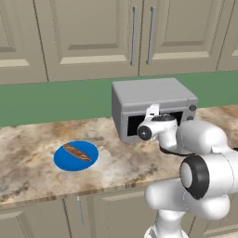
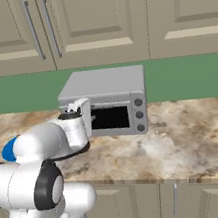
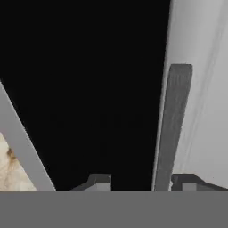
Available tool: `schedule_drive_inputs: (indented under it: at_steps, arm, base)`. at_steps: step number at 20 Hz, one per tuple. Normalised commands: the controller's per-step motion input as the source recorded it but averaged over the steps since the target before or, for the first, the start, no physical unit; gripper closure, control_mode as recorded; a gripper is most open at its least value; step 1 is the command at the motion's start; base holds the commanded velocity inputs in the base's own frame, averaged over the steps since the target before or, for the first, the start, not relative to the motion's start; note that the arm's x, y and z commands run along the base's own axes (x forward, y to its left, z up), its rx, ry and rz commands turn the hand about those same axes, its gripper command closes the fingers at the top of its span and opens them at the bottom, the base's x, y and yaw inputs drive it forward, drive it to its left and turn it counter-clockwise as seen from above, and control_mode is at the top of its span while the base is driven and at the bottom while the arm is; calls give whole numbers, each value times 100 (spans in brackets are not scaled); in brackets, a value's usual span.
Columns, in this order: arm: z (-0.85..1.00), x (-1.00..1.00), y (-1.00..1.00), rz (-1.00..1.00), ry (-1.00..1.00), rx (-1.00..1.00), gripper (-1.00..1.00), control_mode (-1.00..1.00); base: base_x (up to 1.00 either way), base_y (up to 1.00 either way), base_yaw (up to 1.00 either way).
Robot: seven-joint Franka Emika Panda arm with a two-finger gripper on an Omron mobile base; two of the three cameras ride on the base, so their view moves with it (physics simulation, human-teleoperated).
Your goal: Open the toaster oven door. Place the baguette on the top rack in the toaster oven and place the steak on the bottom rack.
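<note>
Close up, the gripper (image 3: 141, 180) has its jaws apart, straddling the grey door handle (image 3: 173, 124) at the top edge of the toaster oven door (image 3: 84, 80), which looks shut. Toaster oven (image 1: 151, 95) sits on the marble counter (image 1: 121, 160). Baguette (image 1: 76, 152) lies on a blue plate (image 1: 60, 160), well left of the oven.

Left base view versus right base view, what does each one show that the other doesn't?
Left base view: the baguette lying on a blue plate, left of the toaster oven. Right base view: the oven's column of round knobs face-on, and more of the toaster oven door glass. Both: the oven on the marble counter and the arm's hand at the still-closed door.
</note>
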Motion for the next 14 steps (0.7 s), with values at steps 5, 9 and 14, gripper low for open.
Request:
schedule_drive_inputs:
  at_steps: [5, 9, 14]
  arm:
    - [-56, -60, 0, 12, 71, 17, 100, -100]
    - [-74, -71, 0, 13, 67, 15, 100, -100]
    - [-94, -98, 0, 15, 62, 8, 100, -100]
  base:
    - [0, 0, 0]
    - [0, 0, 0]
    - [0, 0, 0]
